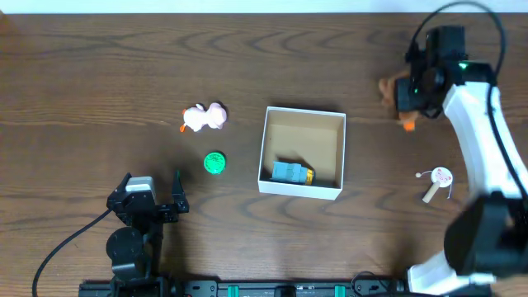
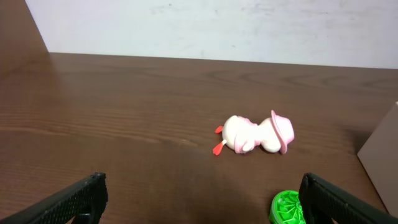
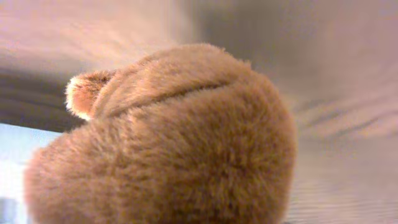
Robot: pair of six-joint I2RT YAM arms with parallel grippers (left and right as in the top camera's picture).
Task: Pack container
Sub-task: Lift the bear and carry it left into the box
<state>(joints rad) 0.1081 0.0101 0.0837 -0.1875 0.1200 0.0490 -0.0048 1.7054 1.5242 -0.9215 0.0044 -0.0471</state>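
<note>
The container (image 1: 300,188), a square box with white walls and a brown floor, sits mid-table and holds a blue and yellow toy (image 1: 290,172). Its corner shows at the right edge of the left wrist view (image 2: 382,155). A pink duck toy (image 1: 204,118) (image 2: 255,134) and a green disc (image 1: 214,162) (image 2: 287,208) lie to its left. My left gripper (image 1: 151,188) (image 2: 199,199) is open and empty, near the front edge, short of the disc. My right gripper (image 1: 415,89) holds a brown plush toy (image 1: 388,87) (image 3: 168,137) at the far right. The plush fills the right wrist view and hides the fingers.
A small white and pink toy on a stick (image 1: 437,179) lies at the right, in front of the right arm. An orange bit (image 1: 407,125) shows just below the right gripper. The table is dark wood.
</note>
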